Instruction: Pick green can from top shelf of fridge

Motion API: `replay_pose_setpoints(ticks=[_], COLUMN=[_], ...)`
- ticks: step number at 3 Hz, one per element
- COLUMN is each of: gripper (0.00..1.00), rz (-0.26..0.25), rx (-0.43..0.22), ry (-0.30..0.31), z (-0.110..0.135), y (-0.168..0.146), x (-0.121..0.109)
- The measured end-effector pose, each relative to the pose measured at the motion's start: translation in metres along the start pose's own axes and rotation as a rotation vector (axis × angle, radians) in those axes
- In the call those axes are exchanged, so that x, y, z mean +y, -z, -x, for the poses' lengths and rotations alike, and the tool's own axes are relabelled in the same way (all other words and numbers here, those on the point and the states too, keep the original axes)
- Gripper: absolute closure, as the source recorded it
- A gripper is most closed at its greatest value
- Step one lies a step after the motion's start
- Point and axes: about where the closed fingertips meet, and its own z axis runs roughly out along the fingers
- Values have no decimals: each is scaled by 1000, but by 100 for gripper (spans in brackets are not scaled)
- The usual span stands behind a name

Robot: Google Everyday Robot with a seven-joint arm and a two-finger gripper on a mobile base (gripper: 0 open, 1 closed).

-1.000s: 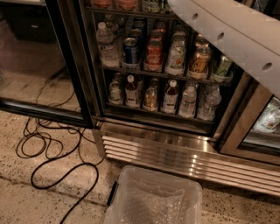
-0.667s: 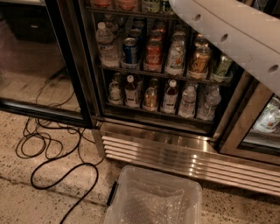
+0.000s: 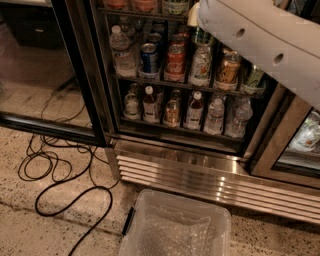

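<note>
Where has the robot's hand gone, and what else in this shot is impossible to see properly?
Gripper: only just in view at the top edge; the white arm runs off the top edge of the camera view.
Highest rack in view: its drinks are cut off by the top edge, only bottoms show, so the green can cannot be picked out.
Drinks on the right: partly hidden behind the arm.
Their labels: too small to read.
</note>
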Motion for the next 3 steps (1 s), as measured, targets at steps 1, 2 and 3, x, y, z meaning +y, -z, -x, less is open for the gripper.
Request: replay_pose_setpoints(ticks=[1, 2, 3], gripper=[100, 100, 100], rz=[0, 8, 48], rx=[0, 77, 178], ry=[0, -86, -242], z=[0, -20, -53], y=[0, 0, 6], x=[0, -6, -5])
